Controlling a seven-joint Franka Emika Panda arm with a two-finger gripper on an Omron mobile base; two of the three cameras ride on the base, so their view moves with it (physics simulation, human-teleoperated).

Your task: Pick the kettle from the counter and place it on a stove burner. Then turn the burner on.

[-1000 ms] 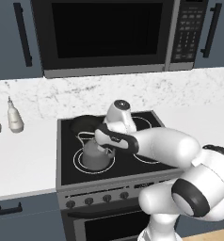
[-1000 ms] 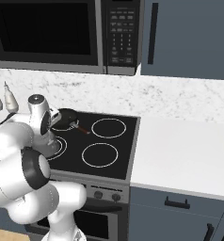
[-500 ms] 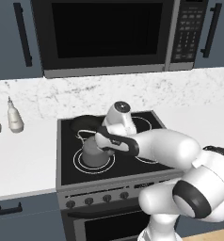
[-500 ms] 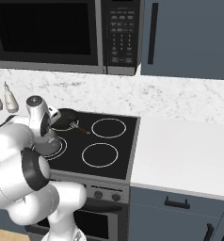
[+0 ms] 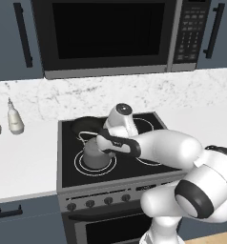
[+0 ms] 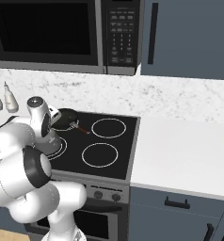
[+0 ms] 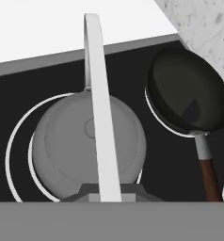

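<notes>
The dull-grey kettle (image 5: pixel 92 157) sits inside the double-ringed stove burner (image 5: pixel 77 165) at the front left of the black cooktop. In the hand view, the kettle (image 7: pixel 71 150) lies straight below, within the two white circles of the burner (image 7: pixel 14 141). Its thin arched handle (image 7: pixel 99 103) runs down between my fingertips. My gripper (image 7: pixel 107 193) is shut on that handle, and from the left base view it (image 5: pixel 103 143) hangs just above the kettle's right side. My arm hides most of the kettle in the right base view. The white counter (image 5: pixel 20 162) lies left of the stove.
A black frying pan (image 7: pixel 187 94) with a brown handle rests on the back-left ring, close behind the kettle. Two pale shakers (image 5: pixel 14 121) stand on the left counter. Stove knobs (image 5: pixel 98 202) line the front panel. A microwave (image 5: pixel 106 38) hangs overhead. Wide counter (image 6: pixel 184 155) spreads right of the stove.
My hand has eased very slightly left and down with the kettle's handle still in its grip. The kettle stays within the double-ringed burner.
</notes>
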